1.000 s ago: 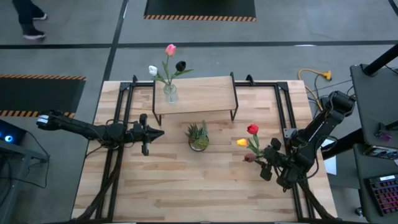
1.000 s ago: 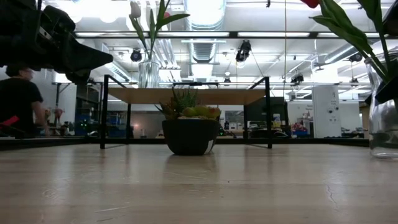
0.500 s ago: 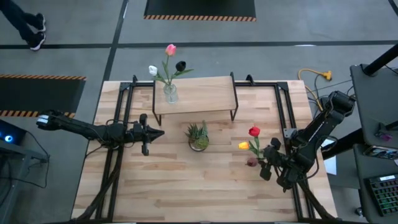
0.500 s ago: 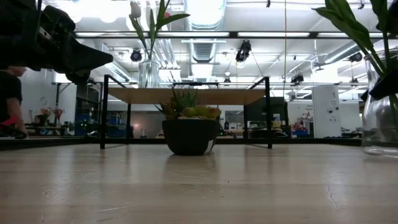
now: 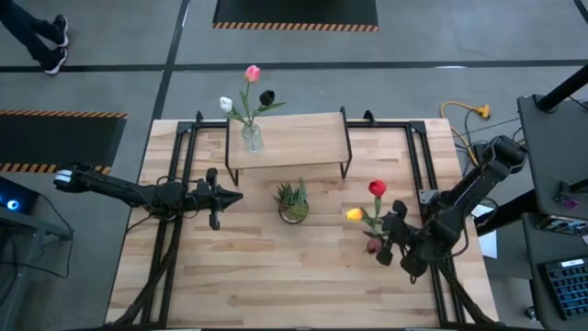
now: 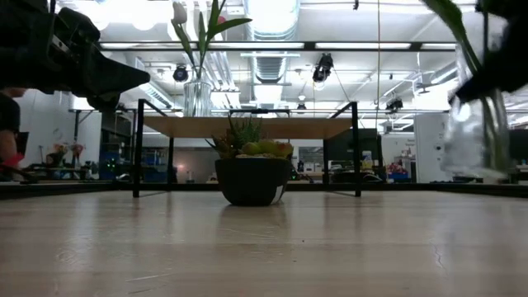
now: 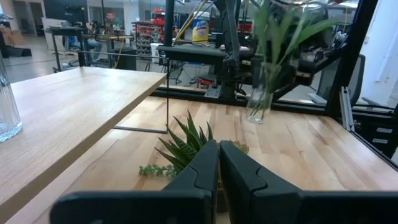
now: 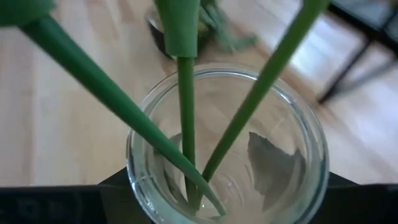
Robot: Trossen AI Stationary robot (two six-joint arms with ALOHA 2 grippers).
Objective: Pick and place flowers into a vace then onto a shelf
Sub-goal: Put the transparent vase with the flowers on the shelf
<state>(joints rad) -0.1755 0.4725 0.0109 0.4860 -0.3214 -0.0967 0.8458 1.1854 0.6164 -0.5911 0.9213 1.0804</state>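
A: Which step are you on?
B: Your right gripper [image 5: 397, 241] is clamped on the second vase [image 6: 478, 124], flowers [image 5: 372, 204] inside, lifted right of the potted plant [image 5: 292, 200].
A: And next?
B: You'll need to carry it upright to the shelf [image 5: 303, 138] behind the plant. Your left gripper [image 5: 228, 195], jaws closed and empty, waits left of it.

White, pink and dark tulips [image 5: 246, 92] stand in a glass vase [image 5: 252, 138] on the shelf [image 5: 294, 138]. Red and yellow tulips [image 5: 369, 204] sit in a second glass jar [image 8: 227, 146], lifted above the table.
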